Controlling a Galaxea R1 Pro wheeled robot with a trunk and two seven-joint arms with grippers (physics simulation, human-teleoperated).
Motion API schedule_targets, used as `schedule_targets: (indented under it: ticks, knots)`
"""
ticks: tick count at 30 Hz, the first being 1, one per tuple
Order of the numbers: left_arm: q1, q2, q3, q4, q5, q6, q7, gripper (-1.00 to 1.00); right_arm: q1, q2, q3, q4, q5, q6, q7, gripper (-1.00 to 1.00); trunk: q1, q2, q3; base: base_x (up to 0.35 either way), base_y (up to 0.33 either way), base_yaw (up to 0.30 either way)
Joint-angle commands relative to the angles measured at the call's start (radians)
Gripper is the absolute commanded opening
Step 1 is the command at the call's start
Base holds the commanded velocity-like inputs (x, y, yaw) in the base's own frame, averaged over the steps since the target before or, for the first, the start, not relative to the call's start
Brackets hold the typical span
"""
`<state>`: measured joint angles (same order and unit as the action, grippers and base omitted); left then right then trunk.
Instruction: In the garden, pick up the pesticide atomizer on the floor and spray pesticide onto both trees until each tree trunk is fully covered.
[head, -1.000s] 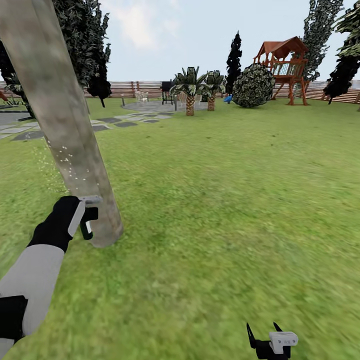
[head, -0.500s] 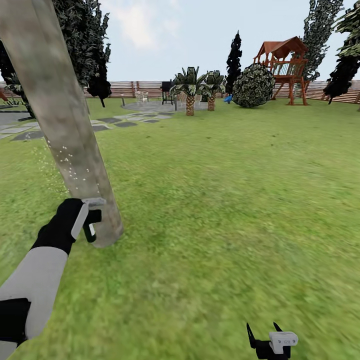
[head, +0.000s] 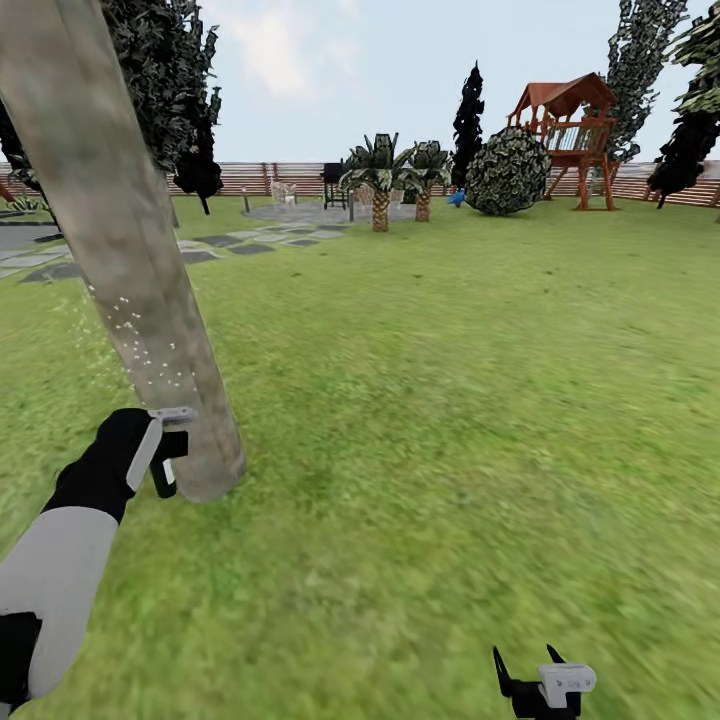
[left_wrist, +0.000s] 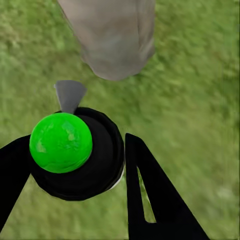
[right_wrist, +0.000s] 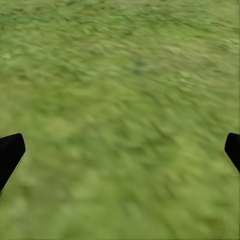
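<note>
Atomizer (head: 165, 470) sits clamped in the left hand (head: 160, 455), low and just beside the base of the near tree trunk (head: 120, 250), black head (head: 172, 413) on top and pointed at the bark. Left wrist view shows the bottle (left_wrist: 77, 152) from above, a bright green cap-like blob on its top, black fingers (left_wrist: 150, 195) pressed on both sides, grey nozzle (left_wrist: 69, 94) aimed at the trunk foot (left_wrist: 112, 40) across a strip of grass. White specks (head: 140, 335) dot the lower trunk above the hand, and a faint scatter hangs over the lawn to the trunk's left, so part of the spray looks wasted. Judgement: step in hand is coating this first trunk; coverage reads as partial, the specks sitting in one band on the near face. To do it well, the arm should keep the nozzle square to the bark and near it, sweep slowly up and down rather than hold one spot, and the base likely needs to go round the trunk for the far side, which cannot be seen from here. Grip should stay firm; a tilt would send mist onto the lawn (head: 450, 400). Right hand (head: 530, 672) hangs low over grass, fingers spread wide with nothing between them, idle. Other tall trees (head: 640, 60) stand well apart by the fence (head: 270, 178); the second trunk is not yet treated.
</note>
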<state>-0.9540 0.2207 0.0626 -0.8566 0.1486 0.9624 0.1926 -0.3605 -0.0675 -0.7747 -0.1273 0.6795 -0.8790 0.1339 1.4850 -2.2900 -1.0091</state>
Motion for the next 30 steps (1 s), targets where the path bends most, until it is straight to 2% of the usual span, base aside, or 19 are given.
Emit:
schedule_targets:
  ticks: [1, 4, 8, 12, 14, 17, 19, 21, 23, 25, 30]
  knots:
    - [0.0, -0.005, 0.0, 0.0, -0.011, 0.001, 0.001, -1.0, 0.0, 0.0, 0.0, 0.0, 0.0, 0.0, 0.0, 1.0, 0.0, 0.0, 0.0, 0.325, 0.078, 0.0]
    - [0.002, -0.004, 0.004, 0.004, -0.019, 0.0, 0.005, -1.0, 0.0, 0.0, 0.0, 0.0, 0.0, 0.0, 0.0, 1.0, 0.0, 0.0, 0.0, 0.131, 0.025, 0.0]
    - [0.04, 0.025, 0.008, 0.004, -0.023, -0.017, 0.008, -1.0, 0.0, 0.0, 0.0, 0.0, 0.0, 0.0, 0.0, 1.0, 0.0, 0.0, 0.0, 0.009, 0.002, 0.0]
    - [0.073, 0.068, 0.009, -0.006, -0.021, -0.041, 0.01, -1.0, 0.0, 0.0, 0.0, 0.0, 0.0, 0.0, 0.0, 1.0, 0.0, 0.0, 0.0, 0.0, 0.0, 0.0]
    - [0.083, 0.074, 0.009, -0.019, -0.021, -0.046, 0.012, -1.0, 0.0, 0.0, 0.0, 0.0, 0.0, 0.0, 0.0, 1.0, 0.0, 0.0, 0.0, 0.0, 0.0, 0.0]
    - [0.137, 0.07, 0.008, -0.024, -0.013, -0.084, 0.012, -1.0, 0.0, 0.0, 0.0, 0.0, 0.0, 0.0, 0.0, 1.0, 0.0, 0.0, 0.0, 0.0, 0.0, 0.0]
    - [0.188, 0.066, 0.008, -0.014, -0.008, -0.217, 0.009, -1.0, 0.0, 0.0, 0.0, 0.0, 0.0, 0.0, 0.0, 1.0, 0.0, 0.0, 0.0, 0.0, 0.0, 0.0]
    - [0.225, 0.061, 0.008, -0.011, -0.006, -0.271, 0.007, -1.0, 0.0, 0.0, 0.0, 0.0, 0.0, 0.0, 0.0, 1.0, 0.0, 0.0, 0.0, 0.0, 0.0, 0.0]
    - [0.252, 0.041, 0.009, -0.006, -0.007, -0.29, 0.002, -1.0, 0.0, 0.0, 0.0, 0.0, 0.0, 0.0, 0.0, 1.0, 0.0, 0.0, 0.0, 0.0, 0.0, 0.0]
    - [0.266, 0.018, 0.009, 0.048, -0.005, -0.309, 0.0, -1.0, 0.0, 0.0, 0.0, 0.0, 0.0, 0.0, 0.0, 1.0, 0.0, 0.0, 0.0, 0.0, 0.0, 0.0]
    - [0.268, 0.007, 0.008, 0.088, -0.006, -0.312, -0.004, -1.0, 0.0, 0.0, 0.0, 0.0, 0.0, 0.0, 0.0, 1.0, 0.0, 0.0, 0.0, 0.0, 0.0, 0.0]
